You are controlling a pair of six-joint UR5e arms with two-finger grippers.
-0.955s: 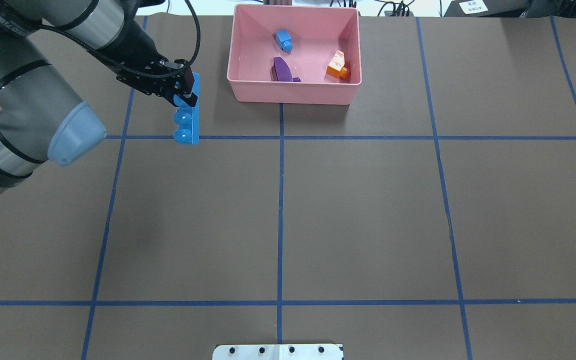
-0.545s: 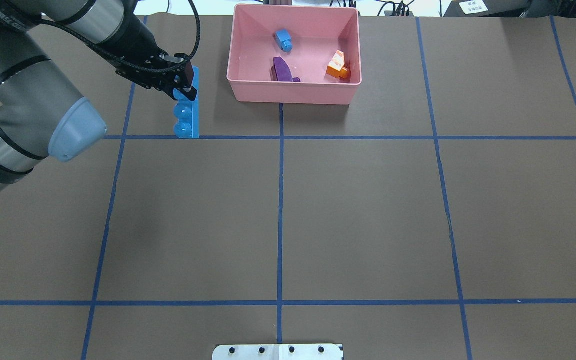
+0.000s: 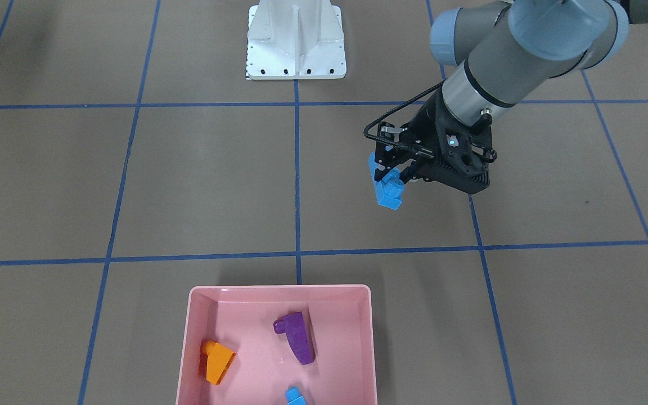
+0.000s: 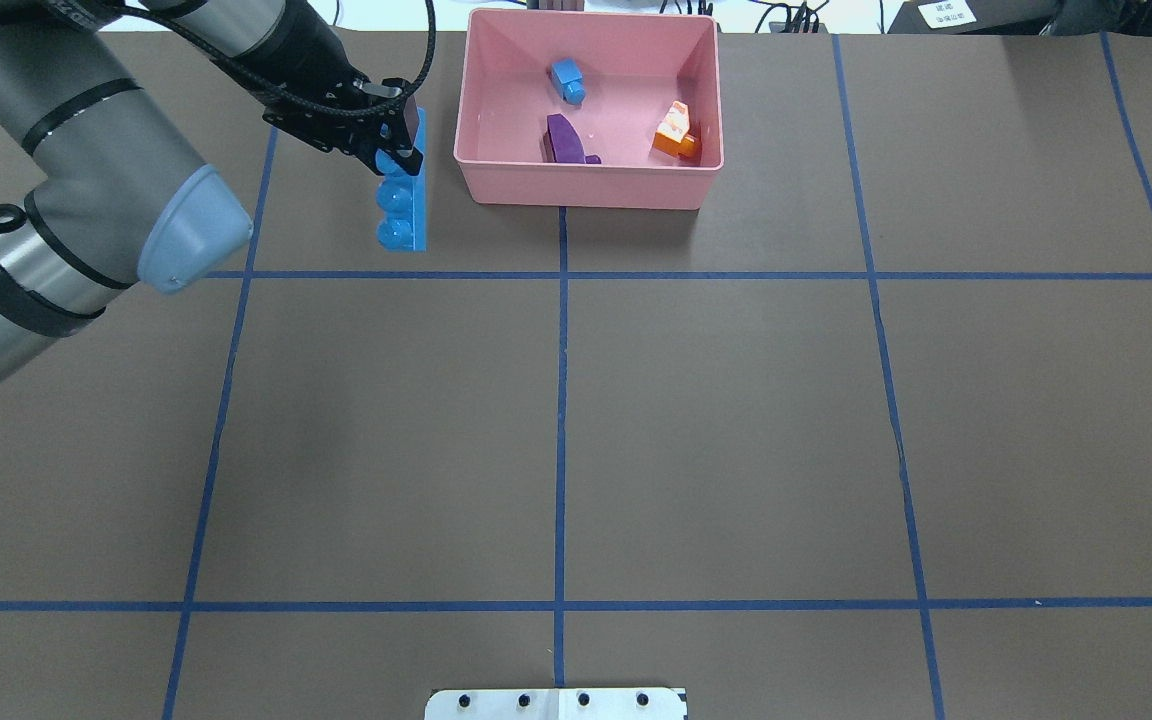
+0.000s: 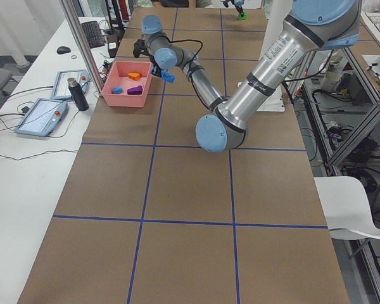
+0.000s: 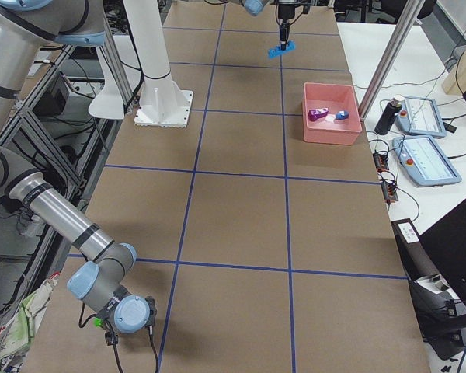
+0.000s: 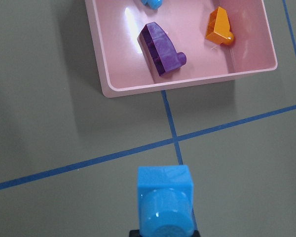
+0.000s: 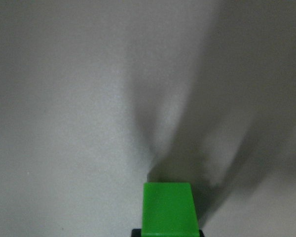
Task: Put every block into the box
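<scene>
My left gripper (image 4: 398, 135) is shut on the middle of the long light-blue brick (image 4: 406, 205), which is held level above the table just left of the pink box (image 4: 586, 190). In the left wrist view the brick (image 7: 165, 205) is at the bottom, with the box (image 7: 108, 89) ahead. In the box lie the purple brick (image 4: 564, 138), the orange brick (image 4: 676, 130) and the small light-blue brick (image 4: 568, 80). My right gripper (image 8: 165, 233) is shut on the green brick (image 8: 167, 207) over bare surface, far from the box.
The white robot base (image 4: 556, 703) sits at the near table edge. Blue tape lines mark a grid on the brown table. A dark bottle (image 5: 78, 95) and tablets stand on the side bench beyond the box.
My left gripper has carried the long light-blue brick to the right and farther away, closer to the box's left wall. The bricks in the box have not moved.
</scene>
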